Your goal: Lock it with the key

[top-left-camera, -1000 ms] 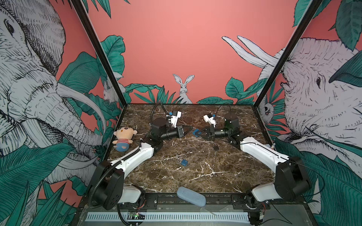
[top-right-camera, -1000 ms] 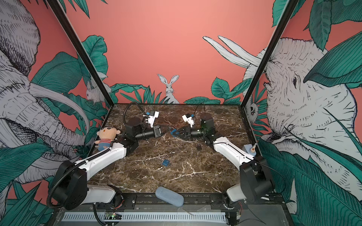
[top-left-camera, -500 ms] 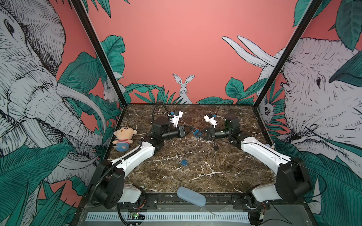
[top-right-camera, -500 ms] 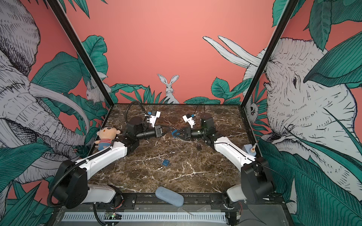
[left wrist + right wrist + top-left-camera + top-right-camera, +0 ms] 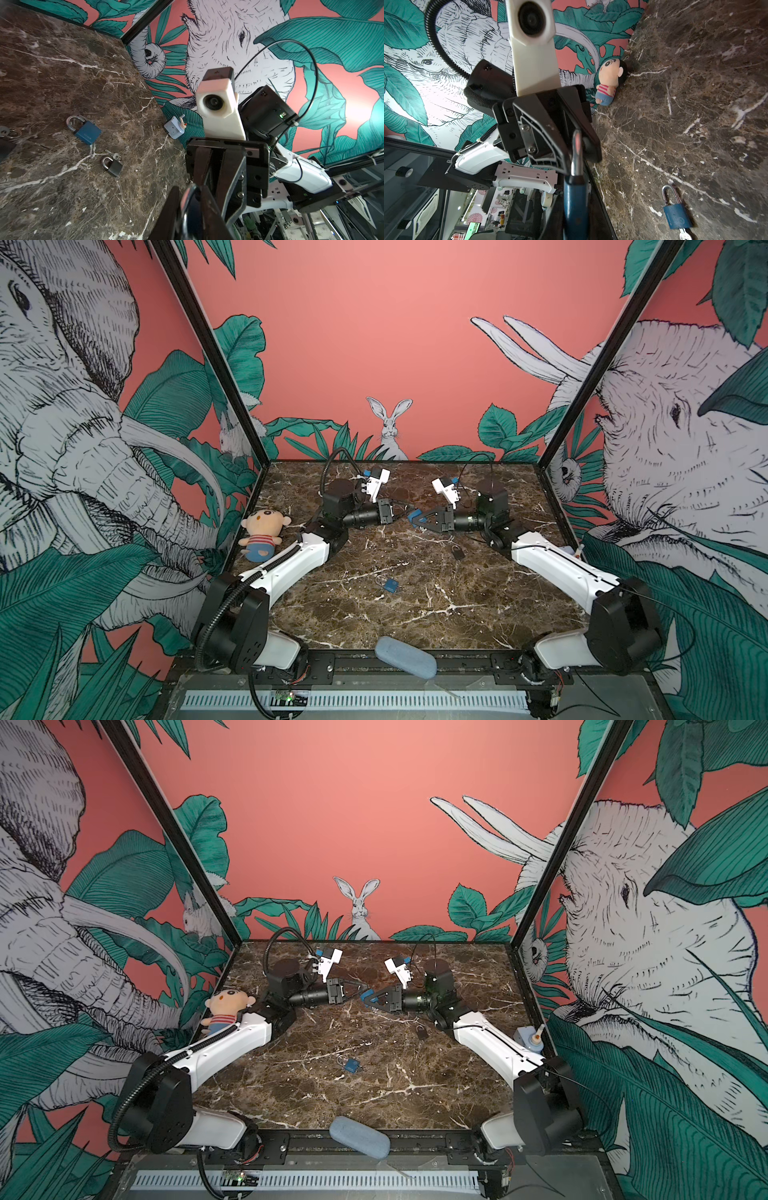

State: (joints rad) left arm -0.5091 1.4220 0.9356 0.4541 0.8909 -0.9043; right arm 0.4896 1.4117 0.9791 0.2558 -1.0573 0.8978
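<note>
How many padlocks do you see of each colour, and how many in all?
Blue: 3, the held padlock and two lying padlocks
Black: 2, the black padlocks
Total: 5

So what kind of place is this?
Probably a robot test cell: left arm and right arm mounted at a marble-look table, jungle-mural panels walling it in, two loose blue padlocks lying on it.
</note>
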